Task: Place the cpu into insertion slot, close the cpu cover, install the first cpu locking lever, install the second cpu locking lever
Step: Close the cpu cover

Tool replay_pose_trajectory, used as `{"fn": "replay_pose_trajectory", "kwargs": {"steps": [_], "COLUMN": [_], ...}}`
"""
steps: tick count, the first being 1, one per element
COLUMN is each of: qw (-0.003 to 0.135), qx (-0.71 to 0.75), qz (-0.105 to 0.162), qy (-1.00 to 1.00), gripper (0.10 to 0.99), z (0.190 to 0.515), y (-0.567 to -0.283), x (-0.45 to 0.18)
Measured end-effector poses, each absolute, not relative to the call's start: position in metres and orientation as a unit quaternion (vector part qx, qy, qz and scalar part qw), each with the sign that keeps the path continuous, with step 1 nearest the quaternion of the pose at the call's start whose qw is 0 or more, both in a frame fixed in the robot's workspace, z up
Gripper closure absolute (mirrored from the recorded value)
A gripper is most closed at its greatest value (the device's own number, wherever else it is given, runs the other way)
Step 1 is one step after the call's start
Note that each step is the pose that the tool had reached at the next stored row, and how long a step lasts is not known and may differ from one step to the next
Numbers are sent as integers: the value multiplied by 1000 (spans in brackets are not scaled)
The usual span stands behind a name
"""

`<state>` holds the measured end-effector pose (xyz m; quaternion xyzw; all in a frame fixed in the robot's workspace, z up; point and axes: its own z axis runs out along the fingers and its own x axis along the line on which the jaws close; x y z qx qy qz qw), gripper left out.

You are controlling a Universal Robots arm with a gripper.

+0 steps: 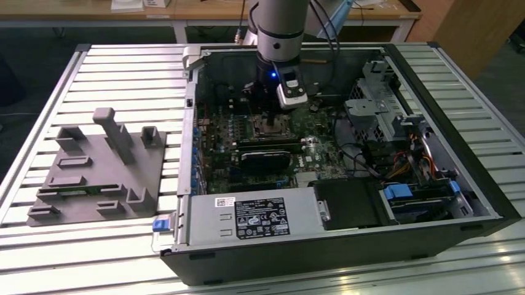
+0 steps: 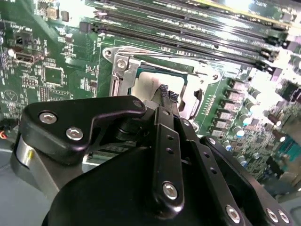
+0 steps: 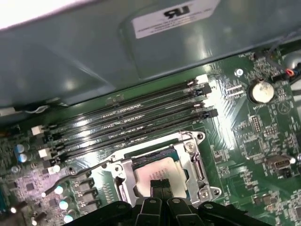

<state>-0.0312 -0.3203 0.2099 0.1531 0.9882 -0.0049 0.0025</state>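
My gripper [image 3: 160,184] reaches down into the open computer case [image 1: 459,153], directly over the insertion slot [image 1: 269,127] on the green motherboard. Its two black fingertips [image 2: 163,89] stand pressed together, shut, touching or just above the cpu [image 3: 149,173]. The cpu lies flat in the slot, its pale silver top showing in both wrist views [image 2: 146,84]. The cpu cover [image 3: 193,159], a silver frame, lies flat around the chip [image 2: 123,75]. A thin metal lever [image 3: 77,178] sticks out at an angle from one corner of the socket.
Long black memory slots [image 3: 127,121] run beside the socket, near the case wall. A coin battery [image 3: 261,91] sits on the board. The power supply [image 1: 254,218] and drive cage [image 1: 369,110] crowd the case. A grey fixture [image 1: 98,169] rests on the slatted table at the exterior view's left.
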Motion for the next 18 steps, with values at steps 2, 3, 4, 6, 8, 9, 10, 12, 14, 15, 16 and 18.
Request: {"fn": "replay_pose_trajectory", "kwargs": {"steps": [2,3,4,6,8,9,10,12,14,15,16,18], "qw": [9,12,16,20,21,21,21,21,21,21,21,23], "qx": [146,143,141,136,124,117,111,103,95,92,89,86], "qz": [-4,-3,-3,-2,-1,0,0,1,1,1,1,2], "qy": [989,990,990,991,992,993,994,994,995,996,996,996], "gripper": [980,980,980,980,980,980,980,980,980,980,980,980], "z": [210,209,209,209,208,208,208,208,208,208,208,208], "y": [-320,-320,-320,-320,-320,-320,-320,-320,-320,-320,-320,-320], "x": [-31,-31,-31,-31,-31,-31,-31,-32,-32,-32,-33,-34]}}
